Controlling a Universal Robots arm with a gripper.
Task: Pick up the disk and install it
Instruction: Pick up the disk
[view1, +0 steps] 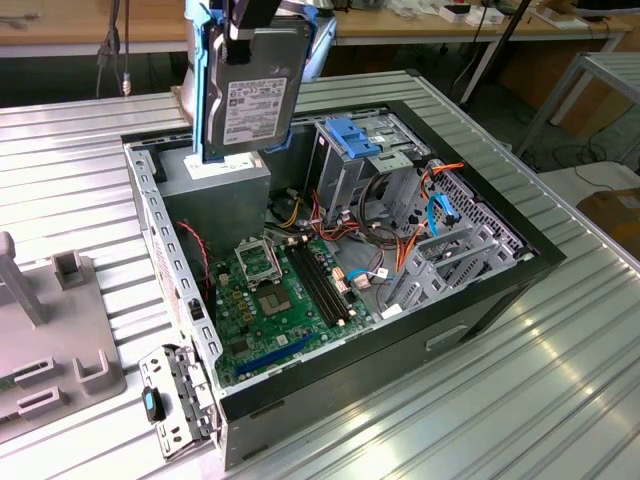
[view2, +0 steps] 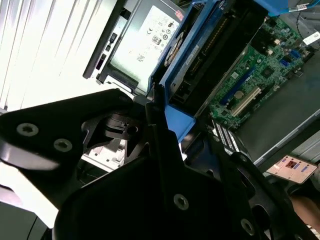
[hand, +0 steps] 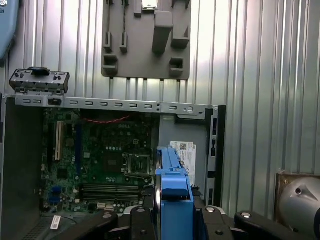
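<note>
The disk hangs in the air on edge, label side facing the exterior camera, with bright blue rails down both long sides. It is clear of everything below and sits over the power supply in the corner of the open computer case that lies toward the far edge of the surface. The pincer is closed on the disk's upper end. In the first wrist view its black fingers press in from either side of a blue rail.

Below, inside the case, the green motherboard lies flat on the case floor. The metal drive cage with its light-blue latch plate stands just beside the power supply, on the exterior view's right. Orange and blue cables loop beyond the cage.

The case rests mid-surface on ribbed metal, and a grey fixture plate lies near the edge on the exterior view's left, apart from the case.
</note>
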